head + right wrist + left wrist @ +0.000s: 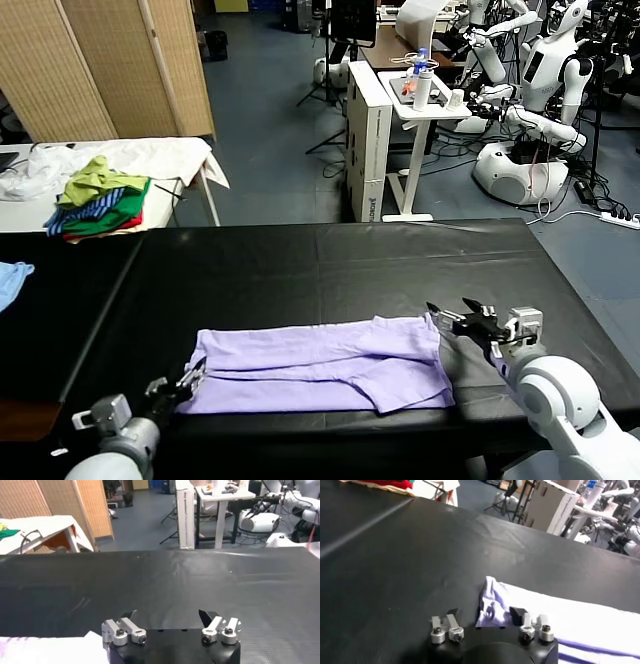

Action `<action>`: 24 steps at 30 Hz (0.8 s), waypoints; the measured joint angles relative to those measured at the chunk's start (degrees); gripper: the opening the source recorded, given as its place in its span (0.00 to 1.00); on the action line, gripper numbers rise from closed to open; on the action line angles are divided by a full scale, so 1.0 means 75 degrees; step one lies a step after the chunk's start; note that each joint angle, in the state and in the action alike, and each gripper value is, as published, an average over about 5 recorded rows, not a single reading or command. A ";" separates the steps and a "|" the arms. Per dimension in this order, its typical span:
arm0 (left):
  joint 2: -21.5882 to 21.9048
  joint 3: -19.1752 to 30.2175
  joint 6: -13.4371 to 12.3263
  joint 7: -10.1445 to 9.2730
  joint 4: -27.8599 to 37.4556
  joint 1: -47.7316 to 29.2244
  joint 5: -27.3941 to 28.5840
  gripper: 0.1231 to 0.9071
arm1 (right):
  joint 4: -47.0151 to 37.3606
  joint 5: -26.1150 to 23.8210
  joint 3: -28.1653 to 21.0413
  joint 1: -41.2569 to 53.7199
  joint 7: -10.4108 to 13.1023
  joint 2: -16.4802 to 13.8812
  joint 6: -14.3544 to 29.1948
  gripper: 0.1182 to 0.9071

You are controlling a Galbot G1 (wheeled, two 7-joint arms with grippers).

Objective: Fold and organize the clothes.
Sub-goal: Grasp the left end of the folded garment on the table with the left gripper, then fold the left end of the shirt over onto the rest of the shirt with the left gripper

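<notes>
- Lavender T-shirt [325,365] lies folded at lower centre of the black worktop [330,265].
- Left tool [190,379], lower left, open at its corner, holding nothing.
- Right tool [452,318], lower right, wide open, empty.

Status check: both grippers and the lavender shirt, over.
Left gripper open at T-shirt left corner. Right gripper open at right edge, empty. Shirt folded, flat. Nothing blocking.

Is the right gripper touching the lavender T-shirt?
Apart. In the right wrist view the right gripper stands open over bare black table, with nothing between its fingers; the lavender T-shirt lies off to one side.
</notes>
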 joint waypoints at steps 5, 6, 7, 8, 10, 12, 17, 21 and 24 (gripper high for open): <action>-0.0099 -0.0008 -0.0006 -0.0019 -0.0017 0.0009 -0.0019 0.29 | 0.0075 -0.0038 0.0079 -0.0091 -0.0055 0.0000 0.0090 1.00; -0.0112 -0.0006 -0.0009 -0.0030 -0.0017 0.0002 0.0003 0.23 | 0.0106 -0.0076 0.0105 -0.0130 -0.0083 0.0002 0.0163 1.00; -0.0121 -0.0003 -0.0017 -0.0041 -0.0016 -0.0007 0.0046 0.16 | 0.0144 -0.0131 0.0137 -0.0178 -0.0115 0.0005 0.0260 1.00; -0.0124 0.0000 -0.0029 -0.0049 -0.0016 -0.0016 0.0110 0.11 | 0.0188 -0.0211 0.0174 -0.0240 -0.0162 0.0014 0.0391 1.00; -0.0107 0.0005 -0.0075 -0.0053 -0.0017 -0.0026 0.0312 0.07 | 0.0310 -0.0424 0.0266 -0.0424 -0.0295 0.0049 0.0707 1.00; -0.0060 0.0003 -0.0147 -0.0047 -0.0031 -0.0026 0.0560 0.07 | 0.0484 -0.0703 0.0380 -0.0728 -0.0501 0.0108 0.1098 1.00; 0.0151 -0.0066 -0.0410 0.0070 -0.0099 0.0027 0.1260 0.07 | 0.1052 -0.1443 0.0635 -0.1915 -0.0958 0.0283 0.2034 1.00; 0.0434 -0.0193 -0.0657 0.0197 -0.0097 0.0110 0.1966 0.07 | 0.1510 -0.2077 0.0746 -0.2967 -0.1093 0.0504 0.2708 1.00; 0.0699 -0.0339 -0.0826 0.0272 -0.0064 0.0194 0.2447 0.07 | 0.1748 -0.2503 0.0729 -0.3643 -0.1112 0.0676 0.3073 1.00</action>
